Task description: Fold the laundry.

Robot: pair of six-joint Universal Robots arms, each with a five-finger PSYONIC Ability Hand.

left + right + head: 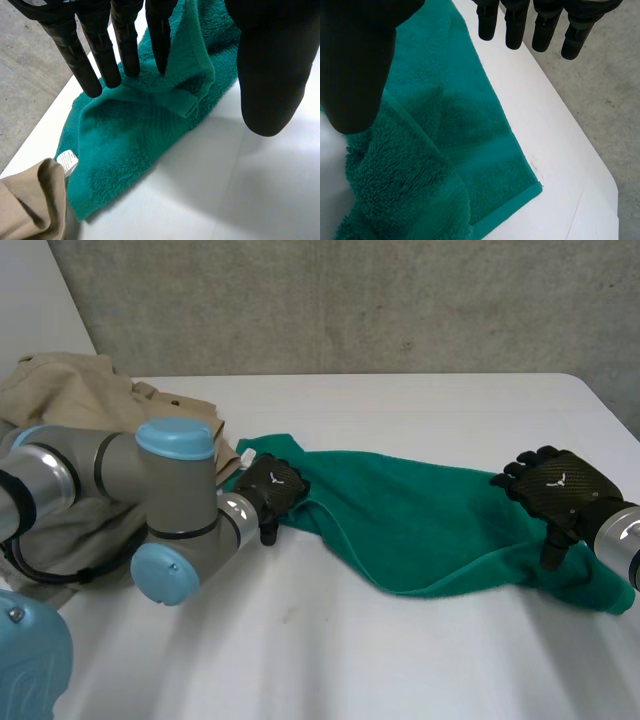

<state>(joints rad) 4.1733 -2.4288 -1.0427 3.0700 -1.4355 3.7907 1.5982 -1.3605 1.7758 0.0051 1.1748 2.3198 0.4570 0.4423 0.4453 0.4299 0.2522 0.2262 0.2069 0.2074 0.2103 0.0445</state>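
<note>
A green towel point(400, 510) lies crumpled lengthwise across the white table point(380, 660). My left hand point(272, 485) rests at the towel's left end. In the left wrist view its fingers point(125, 45) are straight, with their tips on a folded edge of the towel point(120, 135), and the thumb stands apart over bare table. My right hand point(560, 490) is over the towel's right end. In the right wrist view its straight fingers point(515, 25) show beyond the edge of the towel point(470, 140), which has a flat corner and a bunched fold under the thumb.
A heap of beige clothing point(70, 400) lies at the table's left, behind my left arm, and touches the towel's end by a white label point(67, 161). The table's right edge point(580, 165) runs close past the towel corner, with grey floor beyond.
</note>
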